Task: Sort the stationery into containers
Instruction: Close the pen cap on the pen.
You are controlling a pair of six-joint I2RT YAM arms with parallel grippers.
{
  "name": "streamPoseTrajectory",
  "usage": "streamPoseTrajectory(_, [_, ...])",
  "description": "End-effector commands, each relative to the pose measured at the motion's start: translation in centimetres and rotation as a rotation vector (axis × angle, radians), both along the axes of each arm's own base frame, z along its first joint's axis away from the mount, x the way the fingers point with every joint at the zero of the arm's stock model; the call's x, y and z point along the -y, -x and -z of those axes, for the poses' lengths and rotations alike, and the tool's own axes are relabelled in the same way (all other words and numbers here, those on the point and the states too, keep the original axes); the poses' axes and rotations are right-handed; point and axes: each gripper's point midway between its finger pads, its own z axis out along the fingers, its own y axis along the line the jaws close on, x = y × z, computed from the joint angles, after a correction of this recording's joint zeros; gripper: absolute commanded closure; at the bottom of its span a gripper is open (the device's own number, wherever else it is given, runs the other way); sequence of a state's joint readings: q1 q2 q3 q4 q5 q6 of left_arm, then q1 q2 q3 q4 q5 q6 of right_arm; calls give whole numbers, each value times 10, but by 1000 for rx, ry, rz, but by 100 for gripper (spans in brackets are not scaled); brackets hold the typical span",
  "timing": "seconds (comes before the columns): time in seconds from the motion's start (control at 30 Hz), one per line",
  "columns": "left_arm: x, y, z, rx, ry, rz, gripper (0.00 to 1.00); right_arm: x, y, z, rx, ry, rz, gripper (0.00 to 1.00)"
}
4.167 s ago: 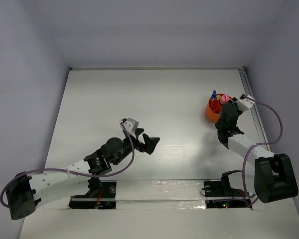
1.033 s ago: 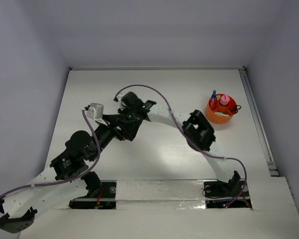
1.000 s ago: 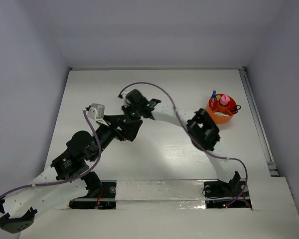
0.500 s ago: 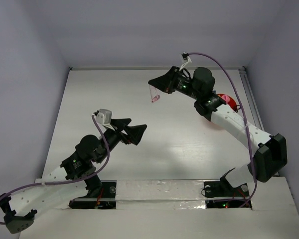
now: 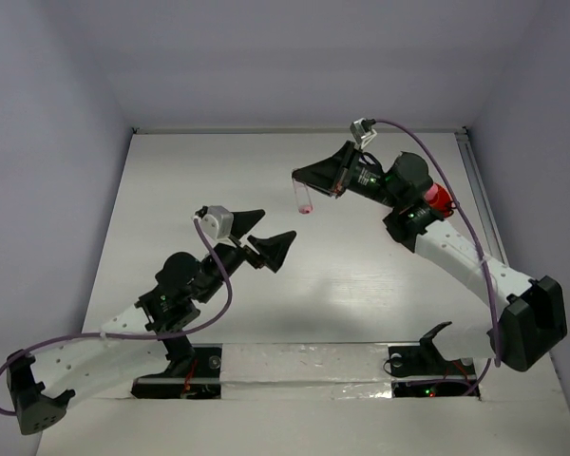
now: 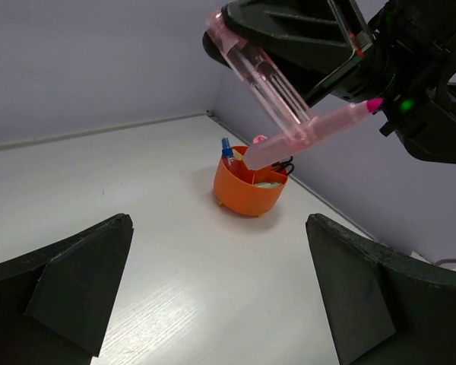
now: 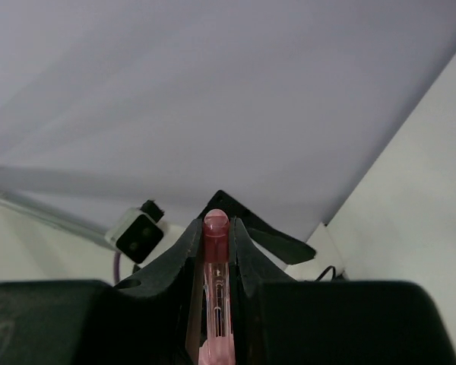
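Over table [image 5: 190,180], right gripper [image 5: 302,179] — clenching pink marker [image 5: 304,199] — shifted far; left gripper [image 5: 266,235] released.

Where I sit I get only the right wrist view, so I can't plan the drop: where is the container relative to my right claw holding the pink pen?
Observer: The small round orange plastic bowl stands to the right of your right claw, mostly hidden under the right arm in the top view.
Operator: Anything in it?
Observer: Yes; a blue-tipped item and a pink one stick up from it.
Operator: Left claw in the way?
Observer: No; the left claw hangs open and empty over mid-table, apart from the translucent pink pen.
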State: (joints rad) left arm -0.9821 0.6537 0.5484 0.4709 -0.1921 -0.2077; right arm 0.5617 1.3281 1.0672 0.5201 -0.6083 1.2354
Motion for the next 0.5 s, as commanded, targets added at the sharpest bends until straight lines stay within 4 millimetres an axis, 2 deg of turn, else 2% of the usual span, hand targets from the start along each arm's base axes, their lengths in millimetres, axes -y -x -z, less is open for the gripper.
streamPoseTrajectory(0.0, [5,10,-39,131,55,34,3,14,28,-40,68,-109,-59,100])
streamPoseTrajectory(0.23, [27,18,-55,184,28,82,2,17,36,-38,47,-109,-72,100])
streamPoseTrajectory(0.47, [40,21,-58,206,-4,80,2,16,38,-26,11,-92,-88,100])
